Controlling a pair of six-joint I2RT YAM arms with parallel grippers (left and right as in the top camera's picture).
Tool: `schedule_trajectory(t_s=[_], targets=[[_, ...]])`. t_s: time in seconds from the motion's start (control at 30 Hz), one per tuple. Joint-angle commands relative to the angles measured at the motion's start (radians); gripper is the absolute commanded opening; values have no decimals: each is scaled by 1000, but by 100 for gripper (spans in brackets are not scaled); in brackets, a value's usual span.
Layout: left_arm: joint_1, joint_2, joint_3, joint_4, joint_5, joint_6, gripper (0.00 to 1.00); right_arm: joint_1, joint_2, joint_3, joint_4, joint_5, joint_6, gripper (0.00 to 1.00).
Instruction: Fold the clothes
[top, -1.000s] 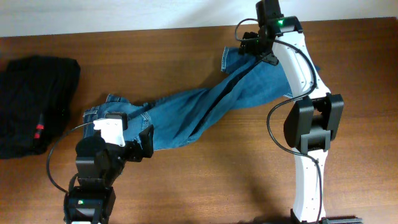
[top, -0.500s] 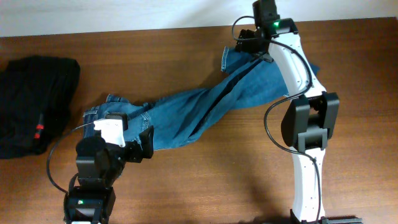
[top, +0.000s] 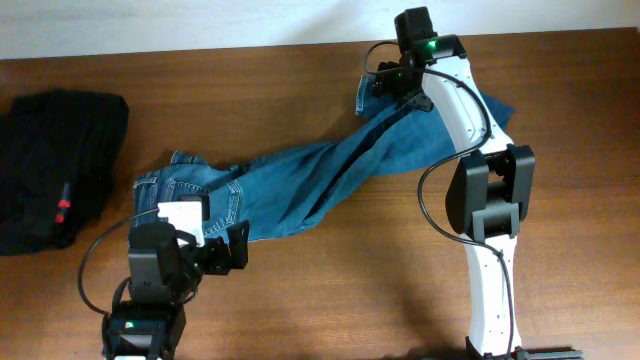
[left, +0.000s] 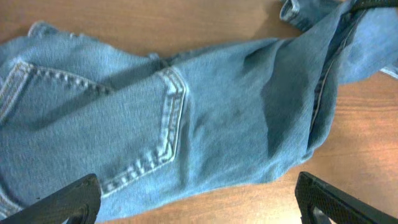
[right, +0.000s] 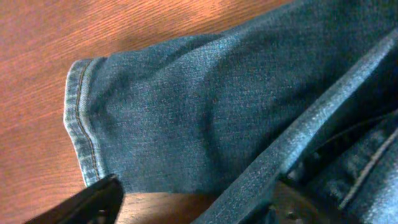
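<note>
Our right gripper (top: 398, 78) has slid farther out over the jeans (top: 310, 175), and the hem (right: 84, 124) now lies below its parted jaws, unclamped. Our left gripper (left: 196, 202) has backed off the waist (top: 160, 182) and is wide open, with denim just ahead. Nothing is folded yet, so grasps come first.

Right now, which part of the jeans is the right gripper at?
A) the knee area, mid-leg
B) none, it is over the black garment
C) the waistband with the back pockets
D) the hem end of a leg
D: the right gripper sits at the far end of the jeans, and its wrist view shows a stitched hem up close.
</note>
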Motion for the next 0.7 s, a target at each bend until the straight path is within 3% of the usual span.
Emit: schedule_trajectory(t_s=[0.0, 0.13, 0.3, 0.37, 0.47, 0.5, 0.6, 0.67], targets=[[4, 2, 22, -8, 11, -6, 99, 1, 8, -5, 8, 10, 14, 70], [4, 2, 22, -8, 11, -6, 100, 0, 8, -5, 11, 9, 14, 46], [4, 2, 22, -9, 11, -6, 99, 0, 8, -5, 4, 9, 14, 36], [4, 2, 22, -8, 11, -6, 99, 0, 8, -5, -2, 10, 14, 38], [4, 2, 22, -8, 11, -6, 100, -5, 13, -5, -11, 10, 14, 56], [4, 2, 22, -8, 11, -6, 99, -6, 15, -5, -14, 10, 14, 57], [4, 2, 22, -8, 11, -6, 99, -6, 31, -6, -13, 10, 25, 57], [4, 2, 22, -8, 11, -6, 99, -9, 39, -6, -8, 9, 37, 49]])
